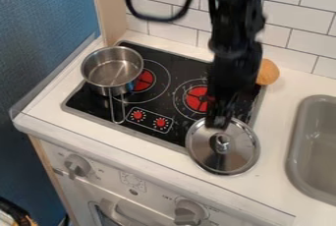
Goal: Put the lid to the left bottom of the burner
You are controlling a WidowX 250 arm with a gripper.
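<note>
The black gripper (219,120) hangs over the right front part of the stove, its tip just behind the lid's knob. Below it, the round silver lid (226,157) lies knob up, partly on the stove's front right edge and partly on the white counter. The right burner (197,98) shows a red centre, with the arm covering its right side. The left burner (144,80) is partly hidden by a steel saucepan (113,69) whose handle points to the front.
Behind the arm, a round orange-brown item (267,72) sits near the tiled wall. A grey sink (314,146) is set into the counter at the right. Knobs (190,212) stick out from the front panel below.
</note>
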